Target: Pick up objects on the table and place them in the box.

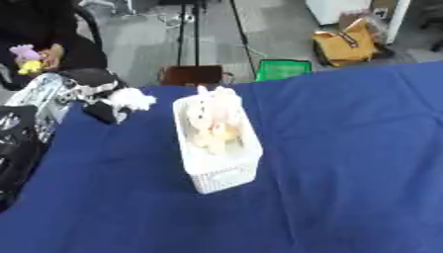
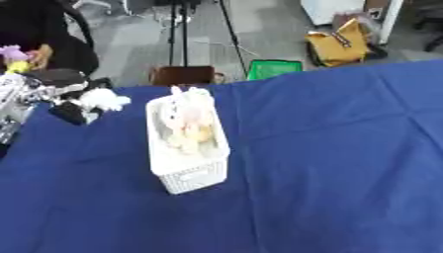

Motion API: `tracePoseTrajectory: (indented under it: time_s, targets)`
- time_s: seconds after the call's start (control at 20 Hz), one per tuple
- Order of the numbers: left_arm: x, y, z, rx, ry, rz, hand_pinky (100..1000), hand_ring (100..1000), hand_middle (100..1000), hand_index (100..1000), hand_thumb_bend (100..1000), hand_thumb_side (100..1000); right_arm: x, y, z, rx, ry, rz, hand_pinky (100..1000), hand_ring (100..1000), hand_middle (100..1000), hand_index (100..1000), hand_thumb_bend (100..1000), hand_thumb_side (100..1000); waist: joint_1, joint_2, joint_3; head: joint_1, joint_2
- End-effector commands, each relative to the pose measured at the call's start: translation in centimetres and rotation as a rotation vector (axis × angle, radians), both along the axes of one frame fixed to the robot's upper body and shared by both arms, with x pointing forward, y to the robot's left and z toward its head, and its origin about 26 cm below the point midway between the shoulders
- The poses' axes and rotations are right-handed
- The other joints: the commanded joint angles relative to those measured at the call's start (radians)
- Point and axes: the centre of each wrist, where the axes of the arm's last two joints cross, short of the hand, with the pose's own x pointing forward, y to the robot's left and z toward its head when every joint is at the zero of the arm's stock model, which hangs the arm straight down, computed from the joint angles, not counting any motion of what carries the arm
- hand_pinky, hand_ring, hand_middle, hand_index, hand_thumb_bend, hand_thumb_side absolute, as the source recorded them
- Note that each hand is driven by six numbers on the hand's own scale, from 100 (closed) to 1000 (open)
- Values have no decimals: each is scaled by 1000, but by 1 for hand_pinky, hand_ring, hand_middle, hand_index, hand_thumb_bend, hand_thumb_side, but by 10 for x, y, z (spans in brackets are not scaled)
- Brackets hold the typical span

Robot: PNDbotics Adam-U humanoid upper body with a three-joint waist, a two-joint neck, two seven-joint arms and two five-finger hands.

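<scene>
- Blue cloth covers the table (image 1: 346, 148).
- White box (image 1: 227, 174) stands mid-table, pale plush toys (image 1: 212, 123) inside.
- Left hand (image 1: 91, 91), upper left, fingers curled round a white fluffy toy (image 1: 131, 99), beside the box.

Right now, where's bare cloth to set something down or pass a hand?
Free: the blue cloth right of the white basket, and the strip in front of it. Crowded: far left, where the left hand holds a white plush beside the basket.

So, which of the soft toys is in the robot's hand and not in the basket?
The white fluffy toy at the table's left edge, held by the left hand. The pale toys lie inside the white basket.
</scene>
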Motion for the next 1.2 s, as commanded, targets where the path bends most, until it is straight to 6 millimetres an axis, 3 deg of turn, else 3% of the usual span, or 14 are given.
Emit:
tracePoseTrajectory:
  time_s: [0.05,0.5,1.2]
  targets:
    - [-13,1,36,9,-68,-20,426,497,501,677,100,434,-4,-1,10,-18,-32,1,664,510,440,674,100,763,-4,-28,4,0,11]
    - [-38,-43,83,12,-174,-182,417,490,493,672,100,446,-5,-2,8,-21,-24,2,664,511,441,674,100,764,-4,-44,12,4,31]
    - [-45,-100,78,45,-143,-365,423,495,499,673,100,445,-4,1,9,-20,-27,18,664,512,442,673,100,762,-3,-43,-5,17,27]
